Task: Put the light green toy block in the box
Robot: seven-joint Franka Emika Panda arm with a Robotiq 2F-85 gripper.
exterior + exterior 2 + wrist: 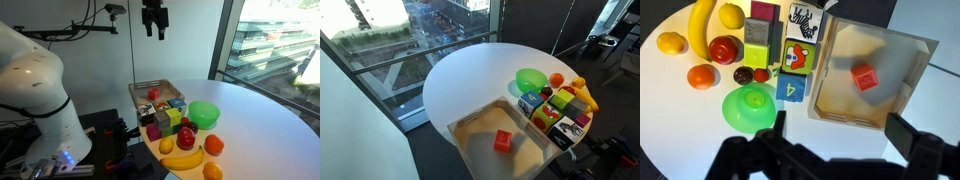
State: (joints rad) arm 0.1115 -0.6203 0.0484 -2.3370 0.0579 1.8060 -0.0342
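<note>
Gripper [153, 22] hangs high above the box [140, 87], jaws wide, holding nothing; broad open table [262, 122] beyond the green bowl [204, 114].

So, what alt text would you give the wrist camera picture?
Seen from above, the open gripper hangs over a white table. A shallow tan box holds one red block; beside it lie toy blocks, among them a light green block, a green bowl, a banana and other fruit.
</note>
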